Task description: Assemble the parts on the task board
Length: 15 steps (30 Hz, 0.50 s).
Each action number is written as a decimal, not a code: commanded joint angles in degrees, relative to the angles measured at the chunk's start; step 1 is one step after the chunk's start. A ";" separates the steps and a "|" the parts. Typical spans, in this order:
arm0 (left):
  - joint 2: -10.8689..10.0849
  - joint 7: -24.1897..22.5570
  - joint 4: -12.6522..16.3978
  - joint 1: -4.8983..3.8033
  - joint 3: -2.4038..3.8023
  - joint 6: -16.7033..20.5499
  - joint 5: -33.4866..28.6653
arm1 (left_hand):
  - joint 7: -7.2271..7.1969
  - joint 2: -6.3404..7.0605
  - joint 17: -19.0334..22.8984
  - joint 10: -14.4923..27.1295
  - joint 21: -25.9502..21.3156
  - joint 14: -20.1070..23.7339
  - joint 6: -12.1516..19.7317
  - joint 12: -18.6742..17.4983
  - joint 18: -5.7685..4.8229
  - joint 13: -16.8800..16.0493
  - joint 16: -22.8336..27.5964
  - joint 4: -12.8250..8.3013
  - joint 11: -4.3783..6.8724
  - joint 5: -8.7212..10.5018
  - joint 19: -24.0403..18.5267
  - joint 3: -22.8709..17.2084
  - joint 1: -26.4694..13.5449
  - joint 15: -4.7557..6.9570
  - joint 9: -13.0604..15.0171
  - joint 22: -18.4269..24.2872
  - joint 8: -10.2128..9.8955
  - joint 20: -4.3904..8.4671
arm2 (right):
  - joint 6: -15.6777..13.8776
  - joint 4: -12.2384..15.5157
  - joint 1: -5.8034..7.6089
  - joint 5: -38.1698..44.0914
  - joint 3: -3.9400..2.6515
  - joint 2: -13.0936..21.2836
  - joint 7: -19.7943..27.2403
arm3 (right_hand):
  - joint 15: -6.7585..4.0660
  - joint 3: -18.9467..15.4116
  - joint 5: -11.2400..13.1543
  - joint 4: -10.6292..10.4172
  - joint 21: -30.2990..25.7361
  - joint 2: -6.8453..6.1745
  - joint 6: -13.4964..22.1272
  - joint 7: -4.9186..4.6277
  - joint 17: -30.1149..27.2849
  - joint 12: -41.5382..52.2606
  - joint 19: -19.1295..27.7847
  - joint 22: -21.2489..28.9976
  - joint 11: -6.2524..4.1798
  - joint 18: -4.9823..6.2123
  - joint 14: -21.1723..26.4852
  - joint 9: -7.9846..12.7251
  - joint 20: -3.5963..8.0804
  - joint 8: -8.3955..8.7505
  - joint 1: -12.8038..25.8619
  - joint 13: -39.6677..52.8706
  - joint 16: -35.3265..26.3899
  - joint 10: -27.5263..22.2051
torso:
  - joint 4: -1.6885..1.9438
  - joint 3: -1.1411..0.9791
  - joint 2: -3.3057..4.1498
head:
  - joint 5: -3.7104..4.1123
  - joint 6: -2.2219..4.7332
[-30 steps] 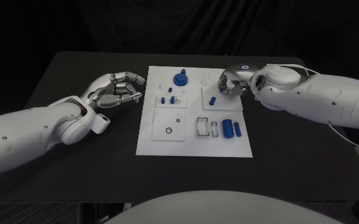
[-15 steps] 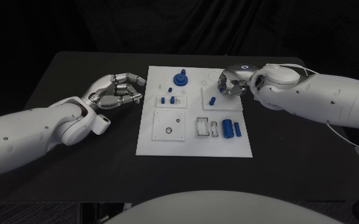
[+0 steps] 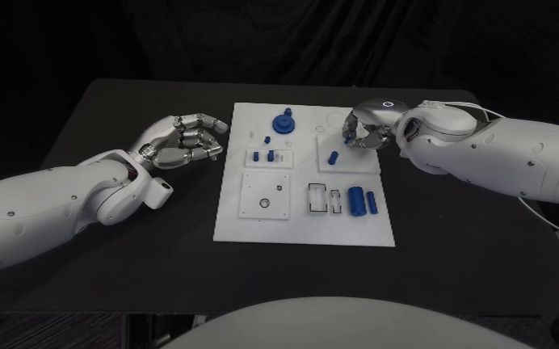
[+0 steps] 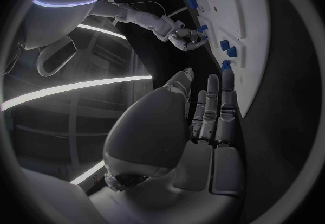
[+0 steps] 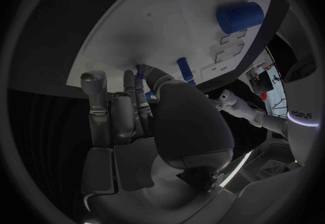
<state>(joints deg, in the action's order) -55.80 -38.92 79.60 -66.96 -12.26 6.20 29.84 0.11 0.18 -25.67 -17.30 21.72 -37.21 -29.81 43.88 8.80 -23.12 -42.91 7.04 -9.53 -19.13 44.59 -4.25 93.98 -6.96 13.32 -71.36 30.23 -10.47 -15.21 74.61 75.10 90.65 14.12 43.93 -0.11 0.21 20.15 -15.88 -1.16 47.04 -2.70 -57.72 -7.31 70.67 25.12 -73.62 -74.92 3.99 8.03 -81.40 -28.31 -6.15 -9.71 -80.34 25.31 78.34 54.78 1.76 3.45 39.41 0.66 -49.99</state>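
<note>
**K:** Barely anything moved in the last second. Right hand [image 3: 371, 129] has eased a touch off the far right part of the board [image 3: 303, 228]; left hand [image 3: 187, 143] stayed put. Whole head view drifted slightly, which is the camera and not the parts.

**M:** What is the right hand holding?

**K:** A small blue piece. Its fingers [image 5: 129, 104] are curled down close to the board surface in the right wrist view, with the blue piece pinched between them.

**M:** Left?

**K:** Fingers curled in, nothing in them. It hovers above the table [image 3: 116, 107] just beside the board's left edge, apart from it.

**M:** Parts?

**K:** Blue knob [image 3: 283, 123] stands at the far middle. Small peg [image 3: 334, 157] lies on the right plate just near the right hand. Small blue pieces [image 3: 266, 155] sit on the left plate. Two blue cylinders [image 3: 363, 200] lie side by side toward the near right.

**M:** Step?

**K:** Likely early: right hand working the far right fixture, most parts loose. Next move probably lifts the pinched blue piece and carries it away.

**M:** Room?

**K:** Tight at the far right corner near the board edge. Open table on both sides and at the near end.
</note>
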 commanded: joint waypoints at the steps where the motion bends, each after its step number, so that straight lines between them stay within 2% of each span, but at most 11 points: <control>1: -0.12 -5.77 0.19 0.13 0.04 -0.02 -0.40 | -0.01 -0.56 0.32 0.39 -0.37 1.86 -0.44 0.54 -0.82 0.55 1.33 0.00 -0.24 -0.11 -2.31 0.49 0.00 -0.20 -0.31 -1.41 -0.22 0.05 | -3.85 1.51 1.25 0.05 -0.12 0.81 -0.13 | -0.16 -0.35 -0.26 0.10 0.62 0.18 -0.73 0.42 0.19 -0.44 -0.50 -5.71 0.01 -0.86 -0.44 -2.91 -0.05 -0.25 0.29 -0.14 0.24 0.50 | -0.05 0.01 0.01 | -0.34 -0.01; 6: -0.19 -5.78 0.16 0.14 0.04 0.03 -0.69 | -0.01 -0.71 0.36 0.62 -1.01 2.82 -0.46 0.83 -1.05 0.92 1.88 -0.03 -0.25 -0.12 -3.87 0.65 -0.01 -0.33 -0.51 -2.05 -0.17 0.03 | -4.93 4.24 3.17 0.05 -0.12 2.37 -0.67 | -0.22 -0.43 -0.26 0.10 1.04 0.18 -0.86 0.49 0.36 -0.52 -0.70 -5.79 -0.05 -0.92 -0.57 -3.06 -0.01 -0.33 0.34 -0.23 0.37 0.71 | -0.23 0.02 0.03 | -0.70 -0.01; 10: -0.18 -5.83 0.14 0.14 0.04 0.08 -2.09 | 0.11 -0.76 0.35 0.82 -1.45 3.32 -0.58 1.00 -1.19 1.13 2.10 -0.11 -0.32 -0.13 -4.71 0.73 0.08 -0.51 -0.61 -2.33 -0.10 -0.03 | -5.74 7.57 4.63 0.05 -0.12 4.17 -1.08 | -0.28 -0.52 -0.26 0.07 1.60 0.18 -0.95 0.55 0.66 -0.64 -0.96 -5.91 -0.11 -1.01 -0.76 -3.22 0.05 -0.38 0.43 -0.34 0.58 0.91 | -0.15 0.06 0.06 | -0.93 -0.01; 15: -0.21 -5.92 0.07 0.14 0.04 0.33 -2.76 | 0.26 -0.81 0.32 1.01 -2.13 4.35 -0.75 1.29 -1.37 1.37 2.46 -0.14 -0.44 -0.12 -5.75 0.88 0.07 -0.74 -0.76 -2.58 -0.06 -0.13 | -6.45 11.39 5.58 0.05 -0.11 5.85 -1.19 | -0.35 -0.57 -0.27 0.10 2.07 0.23 -1.08 0.64 0.91 -0.73 -1.20 -6.01 -0.20 -1.08 -0.96 -3.40 0.11 -0.45 0.42 -0.44 0.77 1.20 | -0.02 0.13 0.09 | -1.03 -0.01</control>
<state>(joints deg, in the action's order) -56.03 -38.93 79.59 -66.94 -12.26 6.31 28.66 0.46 -0.05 -25.39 -16.74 19.81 -33.13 -30.17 44.99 7.94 -21.78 -40.77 6.95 -10.08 -19.13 39.08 -3.73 94.21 -7.78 12.60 -73.92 30.23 -10.66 -19.30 85.29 80.56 90.60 14.03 49.57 -0.31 -0.04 19.91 -15.87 -0.93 48.74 -2.64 -57.81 -7.23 71.50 24.61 -74.44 -74.91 3.66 8.04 -81.97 -28.31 -6.14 -9.77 -80.26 24.95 78.76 55.51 1.65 3.53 39.48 -0.35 -49.99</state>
